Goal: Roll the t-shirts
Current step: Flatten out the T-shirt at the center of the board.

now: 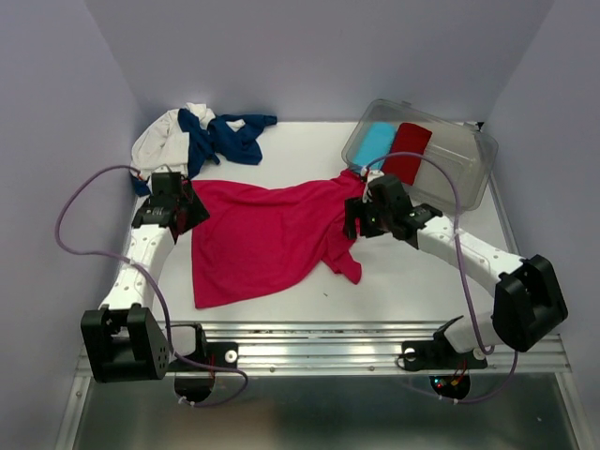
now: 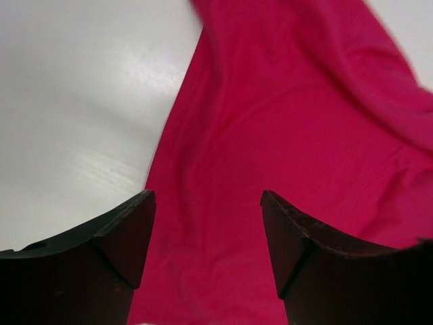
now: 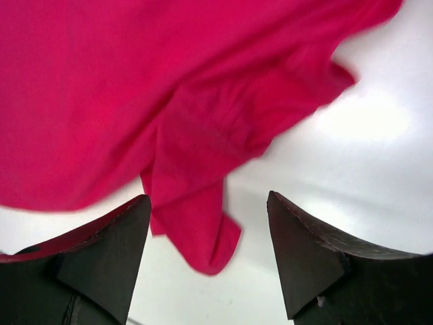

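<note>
The bright pink-red soft cloth t-shirt [image 1: 262, 239] is looking matt and creased. The smooth white tabletop [image 1: 309, 155] is showing glossy glare. At two o'clock, the clear rectangular plastic bin [image 1: 466, 161] is gleaming. At six o'clock, the silver metal rail [image 1: 328, 342] is shining dully.

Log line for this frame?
left gripper: open above bright pink-red soft t-shirt | right gripper: open above same shirt | shirt: spread out, not yet rolled

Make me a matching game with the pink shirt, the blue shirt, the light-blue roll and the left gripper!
1. pink t-shirt
2. navy t-shirt
3. light-blue roll
4. left gripper

A. inside the clear bin
B. open, above the pink shirt's edge
C. spread out in the middle of the table
D. crumpled in the far left corner

Pairs: 1-C, 2-D, 3-A, 4-B
</note>
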`<state>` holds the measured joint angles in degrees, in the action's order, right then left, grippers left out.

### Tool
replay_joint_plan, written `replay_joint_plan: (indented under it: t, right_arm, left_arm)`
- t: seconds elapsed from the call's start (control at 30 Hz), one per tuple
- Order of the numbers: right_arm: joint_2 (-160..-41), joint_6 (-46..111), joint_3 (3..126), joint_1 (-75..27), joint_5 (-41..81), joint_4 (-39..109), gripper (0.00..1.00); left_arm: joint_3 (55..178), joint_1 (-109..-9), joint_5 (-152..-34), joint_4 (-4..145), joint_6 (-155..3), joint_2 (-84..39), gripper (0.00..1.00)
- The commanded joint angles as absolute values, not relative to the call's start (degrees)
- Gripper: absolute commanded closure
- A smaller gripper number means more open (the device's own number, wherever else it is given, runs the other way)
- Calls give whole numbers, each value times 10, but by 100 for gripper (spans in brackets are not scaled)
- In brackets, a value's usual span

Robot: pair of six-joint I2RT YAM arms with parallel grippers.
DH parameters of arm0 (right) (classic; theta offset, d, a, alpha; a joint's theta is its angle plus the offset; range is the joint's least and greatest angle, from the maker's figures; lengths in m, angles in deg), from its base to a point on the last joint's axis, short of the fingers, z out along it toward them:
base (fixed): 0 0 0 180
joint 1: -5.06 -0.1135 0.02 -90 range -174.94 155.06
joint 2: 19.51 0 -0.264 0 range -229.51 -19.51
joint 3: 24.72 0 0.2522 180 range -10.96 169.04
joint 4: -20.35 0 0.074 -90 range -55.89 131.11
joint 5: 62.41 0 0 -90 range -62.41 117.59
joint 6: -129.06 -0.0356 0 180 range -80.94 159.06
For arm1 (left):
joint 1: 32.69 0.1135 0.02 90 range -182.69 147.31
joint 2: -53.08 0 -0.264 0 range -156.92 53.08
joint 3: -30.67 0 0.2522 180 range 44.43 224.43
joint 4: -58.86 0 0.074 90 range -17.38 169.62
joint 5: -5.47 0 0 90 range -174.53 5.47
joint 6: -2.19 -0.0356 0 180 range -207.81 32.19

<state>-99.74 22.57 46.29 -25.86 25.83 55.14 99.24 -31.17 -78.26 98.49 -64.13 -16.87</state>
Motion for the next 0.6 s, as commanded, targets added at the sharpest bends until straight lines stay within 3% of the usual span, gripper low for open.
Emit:
replay_joint_plan:
  t: [0.0,0.2,0.43,0.57]
  right_arm:
    - [-988,182,421,-289,227,550,25]
    - [-1036,164,447,-289,294,548,36]
    - [-1108,177,539,-272,295,579,37]
    - [-1101,176,508,-278,246,563,35]
  left_arm:
    - [924,-322,-779,1001,-600,-135,28]
    - [915,-345,-804,971,-567,-174,30]
    - [895,-345,-780,956,-534,-208,30]
    - [877,-346,-765,949,-513,-207,27]
